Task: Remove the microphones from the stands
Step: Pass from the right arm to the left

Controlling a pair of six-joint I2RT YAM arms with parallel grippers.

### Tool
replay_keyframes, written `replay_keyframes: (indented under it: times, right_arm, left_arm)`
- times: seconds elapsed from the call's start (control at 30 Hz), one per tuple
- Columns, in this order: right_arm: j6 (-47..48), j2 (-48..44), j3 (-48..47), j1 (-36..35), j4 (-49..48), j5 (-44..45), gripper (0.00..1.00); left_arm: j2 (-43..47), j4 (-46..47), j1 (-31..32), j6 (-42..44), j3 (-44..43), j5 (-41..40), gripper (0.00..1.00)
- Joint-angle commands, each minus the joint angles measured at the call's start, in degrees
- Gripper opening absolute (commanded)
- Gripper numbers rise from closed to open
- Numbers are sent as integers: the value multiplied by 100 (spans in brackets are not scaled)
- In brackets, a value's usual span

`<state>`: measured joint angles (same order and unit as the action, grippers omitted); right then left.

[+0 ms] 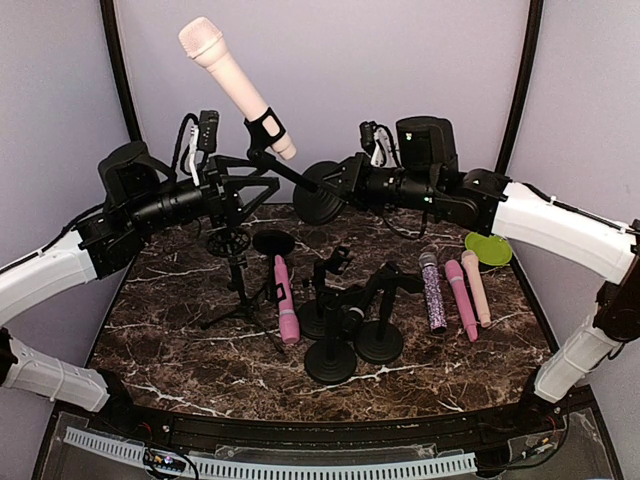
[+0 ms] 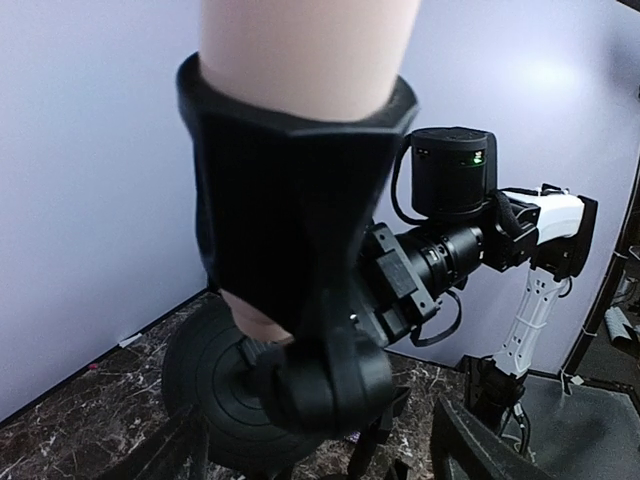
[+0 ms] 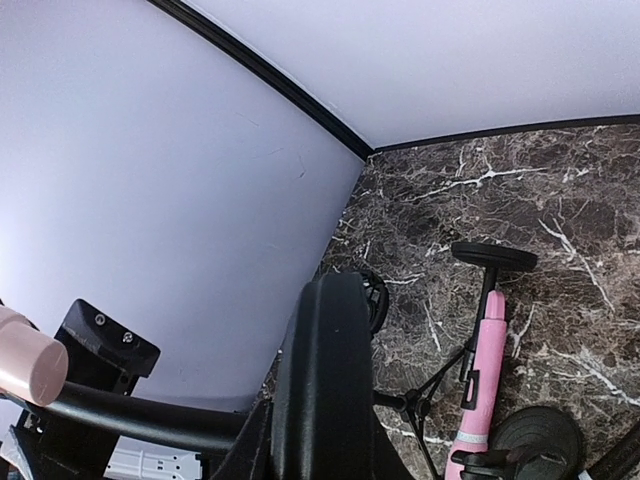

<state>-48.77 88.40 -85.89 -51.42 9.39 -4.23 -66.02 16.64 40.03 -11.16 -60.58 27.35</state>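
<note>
Marble table [image 1: 160, 340], filling the lower half of the top view. Right arm [image 1: 560, 225], reaching in from the right edge. Left arm [image 1: 60, 265], reaching in from the left edge. Stand [image 1: 316, 200], held in the air and tilted at upper centre. Right gripper [image 1: 332, 188], clamped on the stand's round base. Left gripper [image 1: 265, 176], fingers apart, just below the clip [image 1: 266, 130] at the stand's upper end; contact with it cannot be made out. Microphone [image 1: 232, 85], pale peach, seated in that clip, head pointing to the upper left, well above the table. On the table: tripod stand [image 1: 238, 290], left of centre; three round-based stands [image 1: 332, 358], centre; pink mic [image 1: 287, 305], lying between the tripod and those; three mics [image 1: 461, 298], side by side at right; green disc [image 1: 488, 248], just behind the three.
</note>
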Motion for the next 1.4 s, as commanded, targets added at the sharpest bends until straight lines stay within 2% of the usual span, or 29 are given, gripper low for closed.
replay_keyframes:
  times: [0.0, 0.17, 0.37, 0.67, 0.87, 1.0, 1.17, 1.3, 1.37]
  right_arm:
    - [-133, -184, -95, 26, -1093, -132, 0]
    - [-150, -126, -100, 27, -1106, -156, 0]
    - [-103, -105, -104, 27, -1052, -28, 0]
    - [-19, -77, -155, 27, -961, 147, 0]
    - [7, -36, -189, 27, -778, 222, 0]
    - [77, 4, -279, 26, -629, 282, 0]
    - [114, -3, -275, 27, -582, 317, 0]
    - [114, -45, -249, 27, -593, 329, 0]
    - [114, -71, -224, 27, -627, 343, 0]
  left_arm:
    - [-97, 417, 12, -160, -203, -499, 79]
    - [-276, 790, 12, -322, -201, -541, 78]
    - [-242, 953, 9, -425, -151, -629, 65]
    - [-117, 964, 21, -417, -154, -714, 65]
    - [-132, 916, 22, -430, -236, -700, 51]
    - [-199, 846, 20, -423, -306, -707, 46]
    - [-284, 888, 22, -487, -372, -697, 45]
    - [-331, 869, 21, -497, -401, -659, 32]
    - [-325, 814, 21, -512, -402, -646, 33]
